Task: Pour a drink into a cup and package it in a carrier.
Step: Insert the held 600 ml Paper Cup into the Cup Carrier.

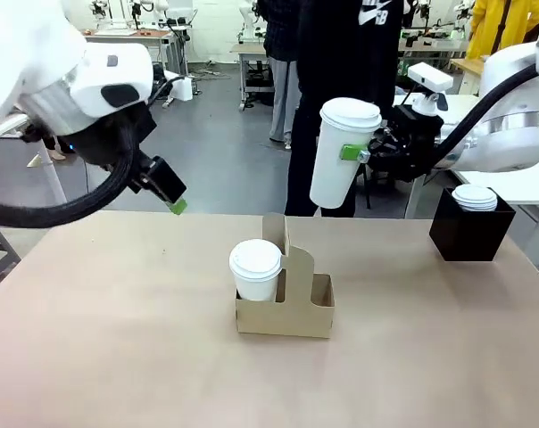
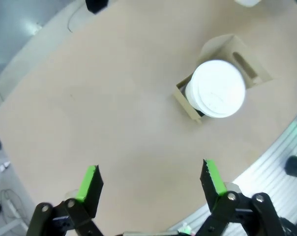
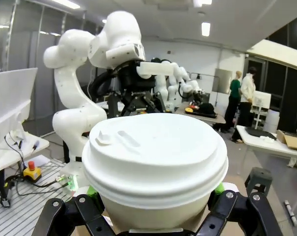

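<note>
My right gripper (image 1: 363, 153) is shut on a tall white paper cup (image 1: 339, 153) with a lid, holding it in the air above and right of the carrier; the lidded cup (image 3: 156, 164) looms close in the right wrist view. The brown cardboard carrier (image 1: 298, 303) stands mid-table with another lidded white cup (image 1: 255, 268) in its left slot; its right slot is empty. From above, that carrier (image 2: 237, 54) and cup (image 2: 216, 88) lie ahead of my open left gripper (image 2: 151, 179), which hangs high over the table's left side (image 1: 173, 203). The glass jug is out of view.
A black box (image 1: 470, 230) holding a stack of white lids (image 1: 475, 196) stands at the table's back right. A person in dark clothes (image 1: 341, 53) stands behind the far edge. Bare tabletop (image 1: 118, 339) spreads left and in front of the carrier.
</note>
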Robot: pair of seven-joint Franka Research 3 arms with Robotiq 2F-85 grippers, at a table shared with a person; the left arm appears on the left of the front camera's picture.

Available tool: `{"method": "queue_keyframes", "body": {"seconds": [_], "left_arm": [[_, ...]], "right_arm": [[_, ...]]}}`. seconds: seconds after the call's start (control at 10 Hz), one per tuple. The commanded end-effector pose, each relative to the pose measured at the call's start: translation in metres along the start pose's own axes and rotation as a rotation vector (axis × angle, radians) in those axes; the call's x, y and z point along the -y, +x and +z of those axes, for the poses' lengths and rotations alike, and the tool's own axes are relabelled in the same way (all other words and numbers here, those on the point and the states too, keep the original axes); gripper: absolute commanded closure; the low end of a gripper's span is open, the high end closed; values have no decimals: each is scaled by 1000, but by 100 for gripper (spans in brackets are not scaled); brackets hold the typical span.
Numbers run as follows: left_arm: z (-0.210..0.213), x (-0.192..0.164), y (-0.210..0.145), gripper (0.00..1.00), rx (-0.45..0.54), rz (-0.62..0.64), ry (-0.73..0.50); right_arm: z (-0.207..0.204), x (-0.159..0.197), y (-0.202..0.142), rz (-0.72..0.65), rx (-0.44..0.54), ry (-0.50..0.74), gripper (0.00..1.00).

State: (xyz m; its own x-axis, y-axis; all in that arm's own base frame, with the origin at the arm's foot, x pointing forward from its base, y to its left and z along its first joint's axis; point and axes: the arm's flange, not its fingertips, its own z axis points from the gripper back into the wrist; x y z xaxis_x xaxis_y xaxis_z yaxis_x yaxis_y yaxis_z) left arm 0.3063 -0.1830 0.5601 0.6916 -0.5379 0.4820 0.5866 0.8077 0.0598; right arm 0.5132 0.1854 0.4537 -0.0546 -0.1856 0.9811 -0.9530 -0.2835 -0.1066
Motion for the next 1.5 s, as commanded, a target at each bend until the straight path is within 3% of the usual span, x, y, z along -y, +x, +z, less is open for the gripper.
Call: {"method": "queue_keyframes", "body": {"seconds": [0.0,0.3,0.5,1.0,1.2,1.4], "left_arm": [[8,2,9,0,-25,-3,-10],[1,1,1,0,-6,-2,-1],[-19,-30,-33,0,-63,-50,26],[-35,-91,-87,0,38,-218,99],[-43,-110,-96,0,74,-270,85],[-50,-118,-98,0,45,-275,43]], "right_arm": [[15,2,12,21,15,-46,9],[13,1,3,6,0,-27,9],[8,-7,-14,-71,23,82,9],[-31,-16,-56,-165,52,208,9],[-43,-20,-72,-187,22,246,9],[-49,-22,-90,-196,8,277,9]]}}
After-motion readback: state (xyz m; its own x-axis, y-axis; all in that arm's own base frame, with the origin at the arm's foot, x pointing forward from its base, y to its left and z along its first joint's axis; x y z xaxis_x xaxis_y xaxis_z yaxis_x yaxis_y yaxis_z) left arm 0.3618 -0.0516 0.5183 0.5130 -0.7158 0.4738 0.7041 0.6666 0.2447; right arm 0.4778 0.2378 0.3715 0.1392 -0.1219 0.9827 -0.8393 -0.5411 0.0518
